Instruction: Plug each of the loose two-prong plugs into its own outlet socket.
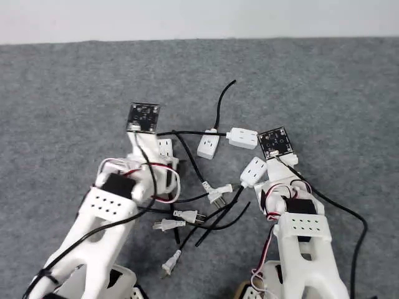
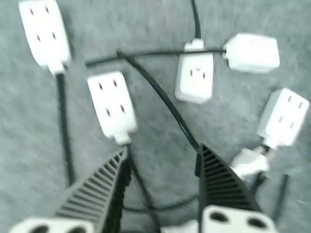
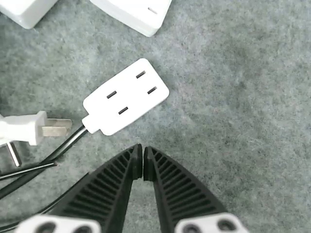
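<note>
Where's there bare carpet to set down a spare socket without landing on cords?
Bare carpet runs along the far side by the white wall, and outward of the left arm. Crowded: between it and the right arm, with sockets, loose plugs and black cords.

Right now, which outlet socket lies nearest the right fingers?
The outlet socket directly ahead of the shut right fingers, a loose plug beside its cord end.

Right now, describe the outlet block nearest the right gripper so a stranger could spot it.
Find the right arm on the grey carpet. Just ahead of its shut gripper lies a white outlet block, slots up. It alone has a loose plug lying beside its cord end.
</note>
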Robot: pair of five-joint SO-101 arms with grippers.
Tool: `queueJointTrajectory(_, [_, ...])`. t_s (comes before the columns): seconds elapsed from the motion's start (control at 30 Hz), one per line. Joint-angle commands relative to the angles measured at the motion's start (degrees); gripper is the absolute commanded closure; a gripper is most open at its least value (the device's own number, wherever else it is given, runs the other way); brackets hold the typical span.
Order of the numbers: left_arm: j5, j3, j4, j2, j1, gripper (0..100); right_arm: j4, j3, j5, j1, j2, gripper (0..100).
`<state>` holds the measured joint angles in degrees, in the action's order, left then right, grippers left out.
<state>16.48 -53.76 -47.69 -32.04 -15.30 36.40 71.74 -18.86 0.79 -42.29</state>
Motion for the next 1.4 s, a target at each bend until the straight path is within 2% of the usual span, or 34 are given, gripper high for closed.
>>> queueJointTrajectory(0.0, [-5.2, -0.9, 0.4, -1.9, 6.9, 79, -0.7, -0.8, -0.7, -0.1, -0.5, 98.9])
queueJointTrajectory(0.1, [-7.8, -3.6, 0.4, -1.9, 14.9, 79, 0.2, -3.0, -0.7, 0.0, -0.5, 98.9])
queueJointTrajectory(0.2, [-8.1, -6.5, 0.8, -1.8, 22.4, 79, 6.6, -10.9, -3.2, -0.8, 0.2, 99.0])
queueJointTrajectory(0.3, [-10.2, -7.4, 1.8, -1.8, 30.7, 79, 15.4, -19.0, -10.3, -8.0, 1.5, 99.0])
queueJointTrajectory(0.43, [-17.8, -10.2, 10.7, -1.7, 39.3, 79, 24.0, -25.1, -24.2, -20.4, 6.0, 98.1])
queueJointTrajectory(0.53, [-20.1, -11.5, 13.3, -1.8, 37.9, 78, 26.4, -25.5, -34.2, -28.4, 9.5, 90.7])
queueJointTrajectory(0.6, [-20.6, -12.0, 13.5, -1.8, 36.7, 78, 25.8, -25.4, -38.0, -31.6, 11.7, 86.3])
queueJointTrajectory(0.77, [-22.6, -12.0, 13.5, -1.5, 36.4, 78, 18.3, -25.8, -42.7, -32.9, 18.6, 88.7])
queueJointTrajectory(0.97, [-22.6, -12.1, 13.5, -1.4, 36.3, 78, 13.9, -30.1, -43.6, -32.6, 30.7, 89.4])
queueJointTrajectory(1.2, [-22.6, -12.1, 13.5, -1.4, 36.3, 78, 14.0, -37.9, -43.6, -27.5, 42.4, 89.8])
queueJointTrajectory(1.33, [-22.7, -12.1, 13.5, -1.4, 36.3, 78, 14.3, -38.2, -43.3, -26.4, 42.8, 99.7])
queueJointTrajectory(1.37, [-22.7, -12.1, 13.5, -1.4, 36.3, 78, 14.9, -38.0, -43.3, -26.2, 42.2, 98.3])
